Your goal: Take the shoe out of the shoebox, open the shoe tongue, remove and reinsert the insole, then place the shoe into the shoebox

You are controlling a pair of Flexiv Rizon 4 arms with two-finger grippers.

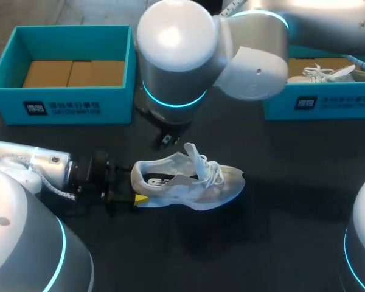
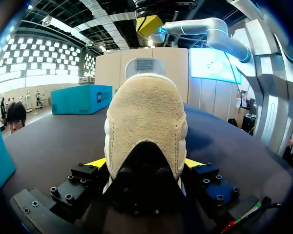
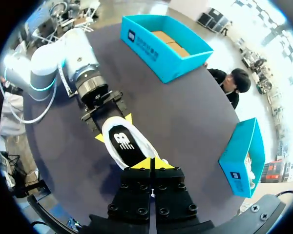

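White shoe (image 1: pixel 188 182) sits on its sole in the middle of the dark table (image 1: pixel 280 243), heel toward my left arm. My left gripper (image 2: pixel 144 165) is clamped on the heel, one yellow tip on each side. My right gripper (image 3: pixel 151 163) hangs above the middle of the shoe with its tips pressed together; I cannot tell whether anything is pinched between them. One teal box (image 1: pixel 61 97) stands at the far left, another box (image 1: pixel 328 106) at the far right holding a second shoe (image 1: pixel 322 73).
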